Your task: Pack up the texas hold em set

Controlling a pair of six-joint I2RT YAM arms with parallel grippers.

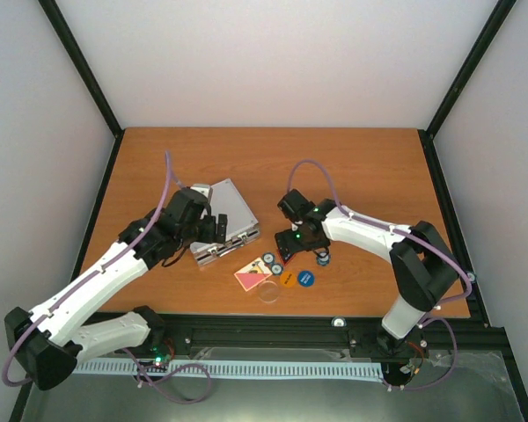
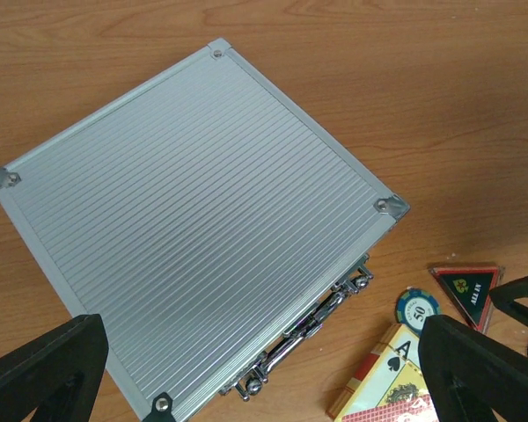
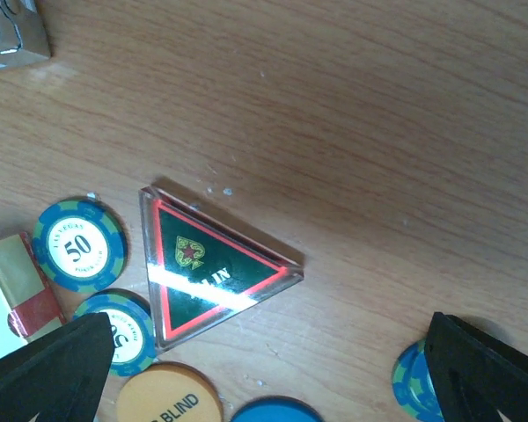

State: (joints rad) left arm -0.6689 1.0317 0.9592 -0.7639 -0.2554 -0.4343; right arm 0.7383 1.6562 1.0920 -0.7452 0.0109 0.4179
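In the top view the case (image 1: 227, 215) lies left of centre on the table (image 1: 370, 176). The loose pieces cluster at its lower right: card deck (image 1: 249, 279), chips (image 1: 270, 260) just above it, two discs (image 1: 286, 279) side by side to the right, and a third disc (image 1: 269, 293) lowest. In the right wrist view the triangle (image 3: 207, 272) lies mid-frame, right of the chips and deck.
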